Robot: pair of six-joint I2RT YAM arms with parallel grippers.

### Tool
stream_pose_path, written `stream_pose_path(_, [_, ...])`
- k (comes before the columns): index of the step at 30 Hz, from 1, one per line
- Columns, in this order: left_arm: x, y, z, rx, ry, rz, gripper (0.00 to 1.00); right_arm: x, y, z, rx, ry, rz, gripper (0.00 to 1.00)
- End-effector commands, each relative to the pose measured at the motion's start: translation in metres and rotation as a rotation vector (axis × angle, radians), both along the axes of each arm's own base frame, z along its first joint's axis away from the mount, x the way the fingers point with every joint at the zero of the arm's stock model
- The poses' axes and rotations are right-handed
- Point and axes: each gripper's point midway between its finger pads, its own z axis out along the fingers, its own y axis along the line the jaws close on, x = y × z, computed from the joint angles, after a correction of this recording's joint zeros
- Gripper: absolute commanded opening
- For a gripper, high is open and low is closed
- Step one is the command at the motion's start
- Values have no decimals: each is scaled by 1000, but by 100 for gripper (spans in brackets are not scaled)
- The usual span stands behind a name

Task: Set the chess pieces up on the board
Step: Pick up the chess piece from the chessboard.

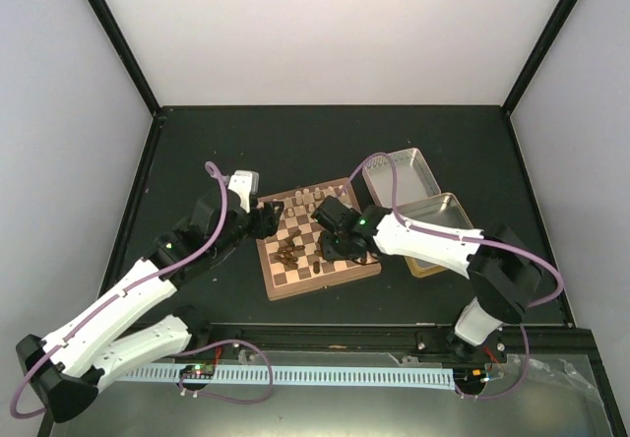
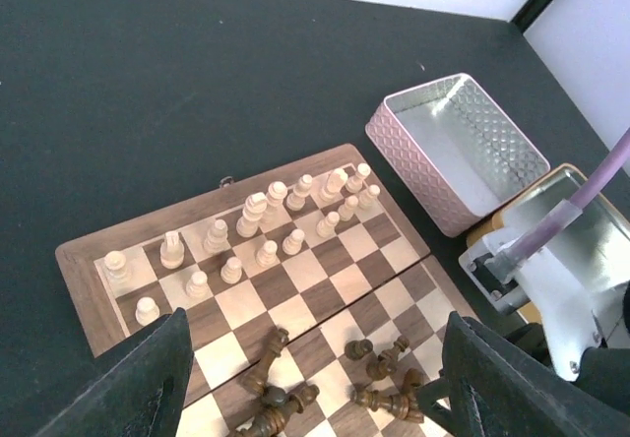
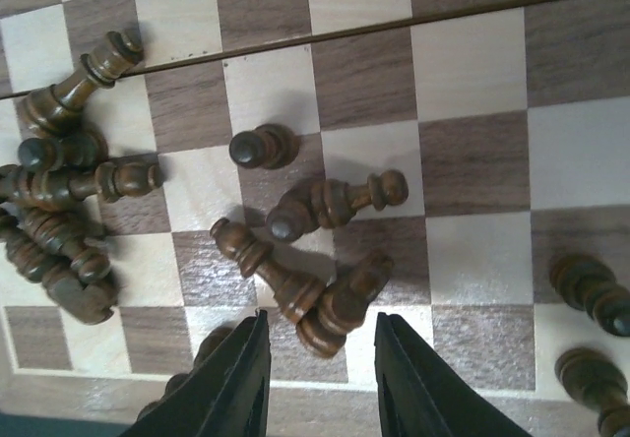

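While wide near the board [image 2: 79,260], left tool [image 2: 315,324] bare; right tool [image 3: 321,321] narrow astride dark chessmen [image 3: 340,299], grip unclear.

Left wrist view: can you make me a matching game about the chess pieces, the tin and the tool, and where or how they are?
Things:
1. cream chess pieces
2. dark brown chess pieces
3. pink tin
4. left tool

Places and states:
A. empty, lid off, beside the board
B. standing upright in rows along the board's far side
C. mostly lying tipped over in heaps on the board
D. open above the board's near side, holding nothing

Pairs: 1-B, 2-C, 3-A, 4-D
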Motion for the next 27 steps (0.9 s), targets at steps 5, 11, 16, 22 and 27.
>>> stream_pose_path(5, [14,6,12,-70,-54,88,72,12,-6,-14,-137,-36,56,31])
stream_pose_path(11, [19,3,7,-66,-49,96,72,13,-16,-21,-188,-57,67,29])
stream_pose_path(16, [22,-1,1,-57,-32,89,72,7,-13,-32,-185,-14,94,31])
stream_pose_path(22, [20,-1,-5,-53,-20,90,72,-2,-17,-42,-186,21,98,32])
stream_pose_path(27, [21,2,-7,-43,-23,95,72,-5,-19,-46,-195,35,104,34])
